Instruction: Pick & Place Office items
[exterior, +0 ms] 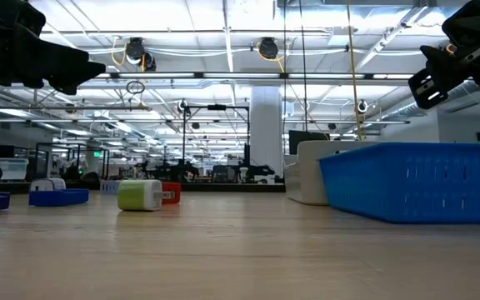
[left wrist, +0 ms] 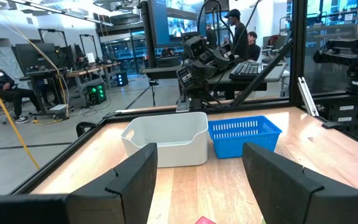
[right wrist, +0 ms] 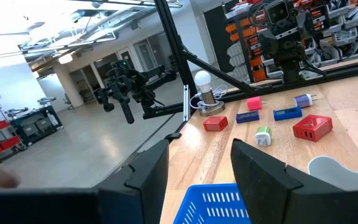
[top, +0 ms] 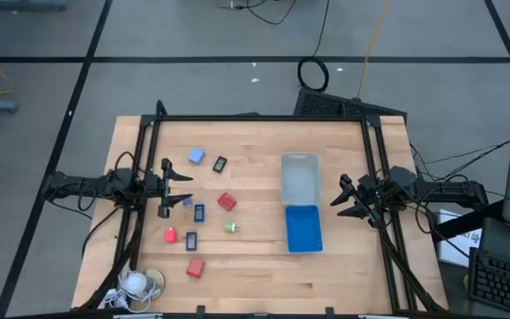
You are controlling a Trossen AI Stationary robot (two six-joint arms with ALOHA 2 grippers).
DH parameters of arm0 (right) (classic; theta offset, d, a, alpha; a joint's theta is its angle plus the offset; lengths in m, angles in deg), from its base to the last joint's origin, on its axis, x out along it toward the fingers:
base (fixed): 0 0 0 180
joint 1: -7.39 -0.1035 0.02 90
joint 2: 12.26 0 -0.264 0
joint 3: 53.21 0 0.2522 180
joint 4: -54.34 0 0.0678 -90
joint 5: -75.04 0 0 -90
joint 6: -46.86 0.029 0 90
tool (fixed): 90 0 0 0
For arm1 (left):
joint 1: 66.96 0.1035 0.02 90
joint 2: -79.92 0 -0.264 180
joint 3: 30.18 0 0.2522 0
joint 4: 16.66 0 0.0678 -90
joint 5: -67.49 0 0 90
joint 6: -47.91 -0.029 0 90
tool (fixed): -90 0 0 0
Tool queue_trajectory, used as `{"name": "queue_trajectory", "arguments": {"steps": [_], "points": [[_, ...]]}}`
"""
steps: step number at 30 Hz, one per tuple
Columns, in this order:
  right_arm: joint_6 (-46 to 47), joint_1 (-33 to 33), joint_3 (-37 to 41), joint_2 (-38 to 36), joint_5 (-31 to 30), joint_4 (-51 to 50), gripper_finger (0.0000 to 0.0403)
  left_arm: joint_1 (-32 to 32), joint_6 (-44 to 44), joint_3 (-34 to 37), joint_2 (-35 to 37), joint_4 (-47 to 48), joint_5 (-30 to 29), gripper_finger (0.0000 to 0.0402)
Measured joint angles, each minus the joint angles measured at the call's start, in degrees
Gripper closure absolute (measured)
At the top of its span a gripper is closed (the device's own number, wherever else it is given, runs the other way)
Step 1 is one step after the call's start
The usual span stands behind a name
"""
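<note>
Red blocks: three on the wood table (top: 255,266) — one mid-table (top: 227,202), a small one (top: 170,235) and a bigger one (top: 195,267) nearer the front edge, all on the left half.
Other items: light-blue cube (top: 196,156), dark pieces (top: 220,164) (top: 199,213) (top: 191,240), green bit (top: 231,227); all loose on the tabletop, none in a tray yet.
Left gripper: (top: 177,189) at the left edge of the spread, fingers apart, holding nothing; the left wrist view shows open air btwn the two fingers (left wrist: 135,180).
Right gripper: (top: 347,197) just beside the trays on their far side from the items, fingers apart and empty; waiting.
Trays: grey-white tray (top: 299,180) and blue tray (top: 303,229), end to end, right of centre.
Nearer arm: left, by a lot; most items sit btwn its gripper and the trays.
Key relation: the dark piece near the left fingertips is closest; the mid-table red block lies further out twd the trays.
Long axis: the dark pieces look to run roughly front-to-back on the table, so the jaws prob. close across the short side.
Cord: white coiled cord (top: 135,283) at the front-left corner; not a target.
</note>
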Motion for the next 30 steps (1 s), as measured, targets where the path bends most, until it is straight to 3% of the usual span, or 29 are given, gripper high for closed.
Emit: {"name": "queue_trajectory", "arguments": {"steps": [30], "points": [[0.0,0.0,0.0,0.0,0.0,0.0,0.0238,0.0,0.0,0.0,0.0,-1.8,0.0,0.0162]]}}
